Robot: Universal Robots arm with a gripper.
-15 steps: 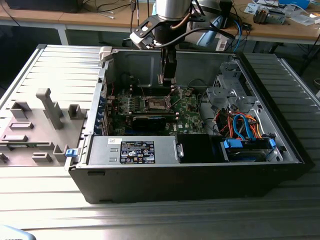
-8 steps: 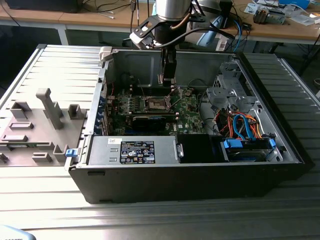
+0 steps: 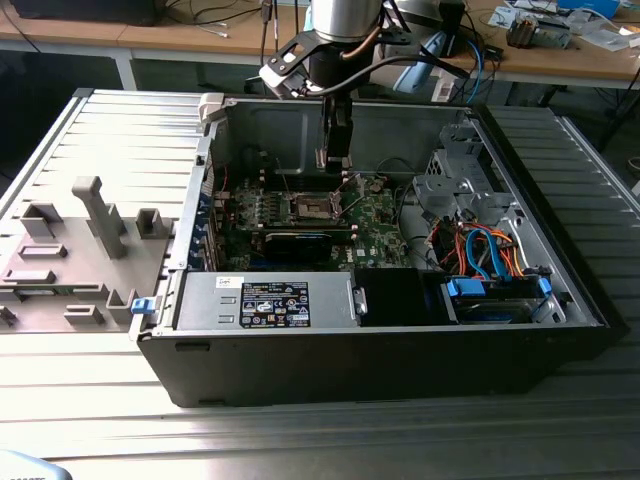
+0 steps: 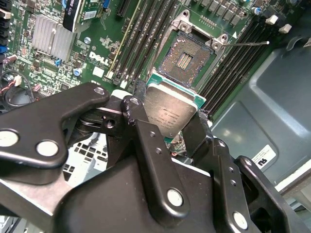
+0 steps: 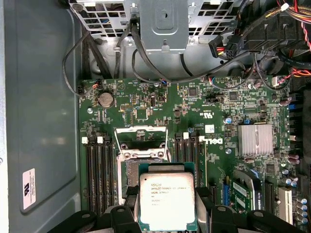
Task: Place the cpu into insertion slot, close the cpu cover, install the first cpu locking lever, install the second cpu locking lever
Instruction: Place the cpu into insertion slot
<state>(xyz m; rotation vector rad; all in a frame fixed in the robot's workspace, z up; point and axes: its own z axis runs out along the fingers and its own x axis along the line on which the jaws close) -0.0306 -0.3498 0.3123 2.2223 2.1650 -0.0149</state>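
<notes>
One open computer case (image 3: 350,360) lies on its side on the ribbed metal table (image 3: 120,150), and one arm reaches down into it. Inside sits one green motherboard (image 5: 160,104), and in the exterior view one grey power supply (image 3: 270,300) fills the near corner.

Over the board hangs the single gripper (image 4: 167,114). Its two black fingers (image 4: 146,141) are clamped on opposite edges of the cpu (image 4: 170,109), so that's one chip, metal top up and held level in the air.

One finned silver heatsink (image 5: 256,140) stands off to one side of the board. Long black memory slots run along both sides of the insertion slot (image 4: 187,58), which lies bare with its contact field exposed. The chip hovers just short of it, not seated.

In the first wrist view, the cpu cover (image 5: 141,129) stands swung open on the far side of the socket. One thin wire lever (image 4: 248,43) sticks out beside it, unlatched. One round coin battery (image 5: 105,99) sits near the board's edge.
</notes>
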